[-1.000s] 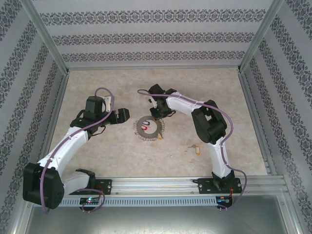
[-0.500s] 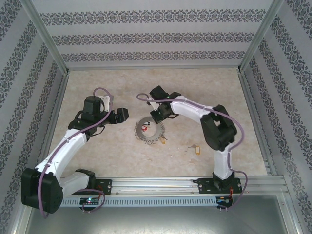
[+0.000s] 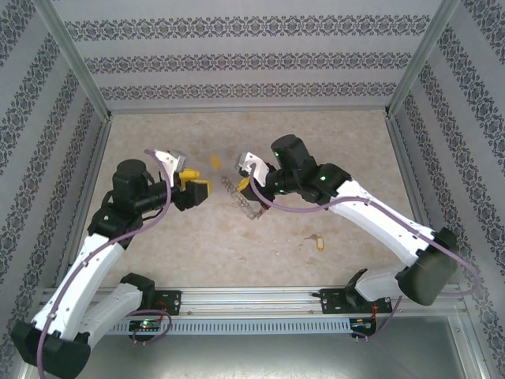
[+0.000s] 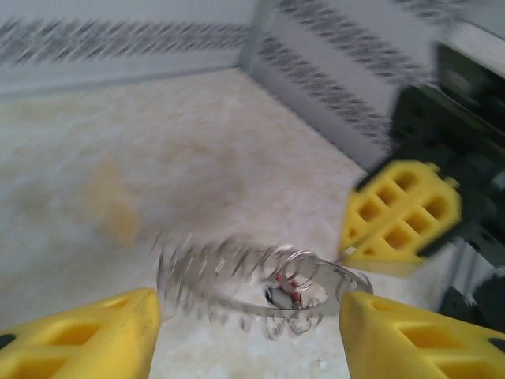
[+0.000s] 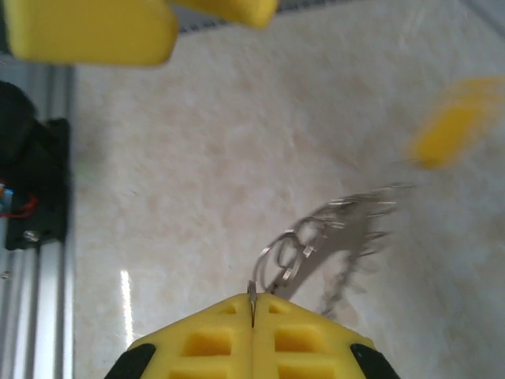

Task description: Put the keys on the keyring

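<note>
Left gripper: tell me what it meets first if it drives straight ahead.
Likely the keyring, held by the shut right gripper, just ahead of the open left gripper; blur leaves depth uncertain.

— How is the keyring (image 3: 241,197) sitting?
— It is hanging tilted above the bench (image 3: 355,158). It is a thin grey ring, showing blurred, with small metal pieces dangling off its rim. One edge is sitting pinched in the right gripper (image 5: 252,306), jaws closed.
— And the keys?
— A yellow-headed key (image 3: 319,242) is lying flat on the bench, well apart from it. Red-headed bits (image 4: 286,283) are showing inside the ring.
</note>
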Motion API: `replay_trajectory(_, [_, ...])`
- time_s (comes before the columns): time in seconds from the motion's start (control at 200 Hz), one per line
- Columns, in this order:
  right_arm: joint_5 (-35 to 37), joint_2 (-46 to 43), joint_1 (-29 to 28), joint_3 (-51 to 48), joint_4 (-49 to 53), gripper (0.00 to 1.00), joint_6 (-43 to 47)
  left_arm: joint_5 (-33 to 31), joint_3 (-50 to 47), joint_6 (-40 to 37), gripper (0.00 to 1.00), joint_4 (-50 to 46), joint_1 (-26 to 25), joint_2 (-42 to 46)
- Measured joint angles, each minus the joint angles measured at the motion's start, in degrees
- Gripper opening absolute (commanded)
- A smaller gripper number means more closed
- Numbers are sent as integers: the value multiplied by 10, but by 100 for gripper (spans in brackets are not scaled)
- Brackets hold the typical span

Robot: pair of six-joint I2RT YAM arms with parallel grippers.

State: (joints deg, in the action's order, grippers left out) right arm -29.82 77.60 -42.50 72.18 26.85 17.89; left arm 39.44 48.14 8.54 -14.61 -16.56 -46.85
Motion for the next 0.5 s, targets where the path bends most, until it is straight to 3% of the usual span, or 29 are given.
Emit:
replay_trajectory(0.195, [-90,-51,0,-15,-21,0,30,101,-37,-58,38,48,-11,65])
replay_trajectory(0.315, [-118,-63,0,-20,-38,0,45,129,-35,-87,37,57,-18,64])
replay_trajectory(0.5, [-134,-101,-1,-81,-61,0,89,130,-1,-170,49,24,-73,34])
